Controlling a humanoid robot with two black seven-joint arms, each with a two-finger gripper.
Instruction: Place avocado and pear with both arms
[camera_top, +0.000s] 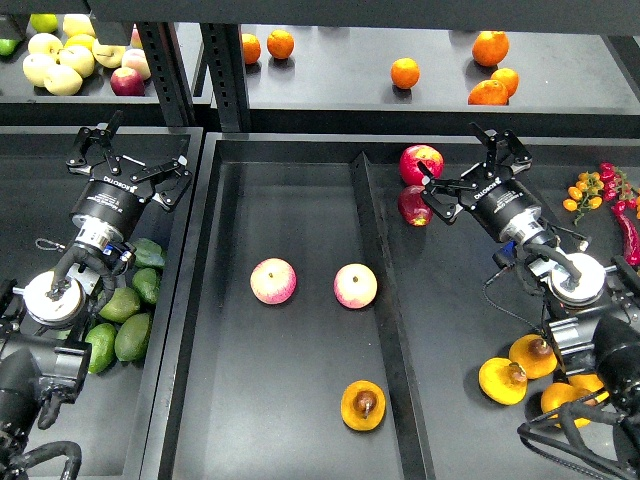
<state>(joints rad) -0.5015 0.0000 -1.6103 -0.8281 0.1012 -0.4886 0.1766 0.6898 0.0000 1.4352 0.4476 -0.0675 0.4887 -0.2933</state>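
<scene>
While both grippers, left (128, 160) & right (468, 165), gape empty, pear (363, 405) sits nr divider

six oranges (405, 72), several pear halves (362, 405), two pink-yellow apples (273, 281).

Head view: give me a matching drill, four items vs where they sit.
Items:
1. halved pear
2. avocado pile
3. red apples
4. left hand

Places:
A. under the left arm, in the left bin
B. over the far end of the left bin, fingers spread
C. near end of the centre tray, cut face up
D. far end of the right compartment, beside the right hand

Pairs: 1-C, 2-A, 3-D, 4-B
</scene>
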